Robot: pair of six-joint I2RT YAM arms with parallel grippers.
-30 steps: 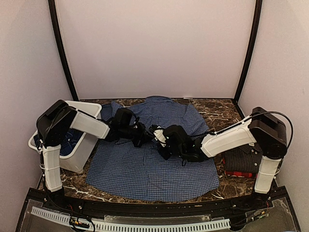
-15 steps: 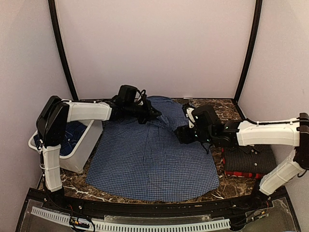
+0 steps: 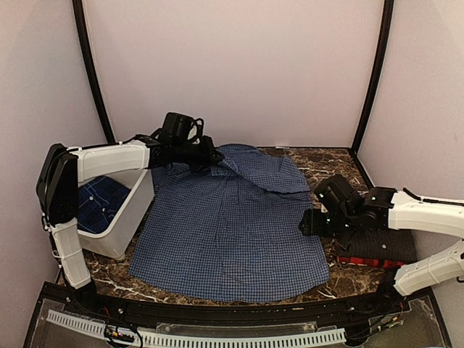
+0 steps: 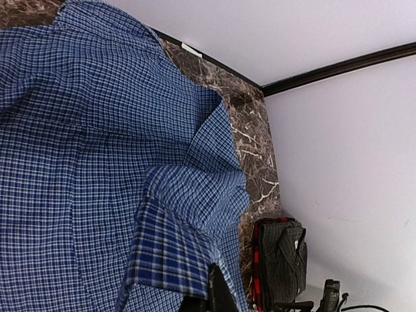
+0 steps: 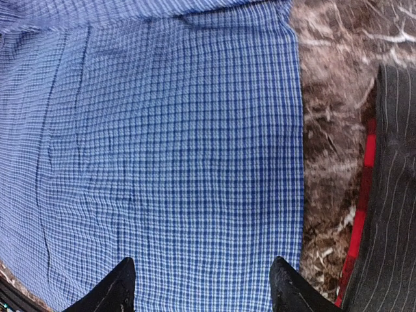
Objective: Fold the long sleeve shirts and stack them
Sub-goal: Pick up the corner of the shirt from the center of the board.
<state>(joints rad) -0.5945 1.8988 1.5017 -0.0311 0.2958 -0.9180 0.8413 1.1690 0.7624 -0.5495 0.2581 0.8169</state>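
Top external view: left hand (image 3: pixel 214 156) pinched shut on the blue-and-white checked cloth shirt (image 3: pixel 232 239) at its far edge, probably to pull it flat on the dark marble surface (image 3: pixel 330 170), right hand (image 3: pixel 306 223) wide, empty.

Top cam is sitting above and behind my bases, looking down on the whole dark marble table (image 3: pixel 326 168). Left wrist cam is hanging close over the blue-and-white checked cloth shirt (image 4: pixel 97 162), facing across toward the pale right wall (image 4: pixel 344 182). Right wrist cam is staring straight down, close, at that shirt's right edge. All three are catching both it and the folded black pinstriped shirt (image 5: pixel 393 195).
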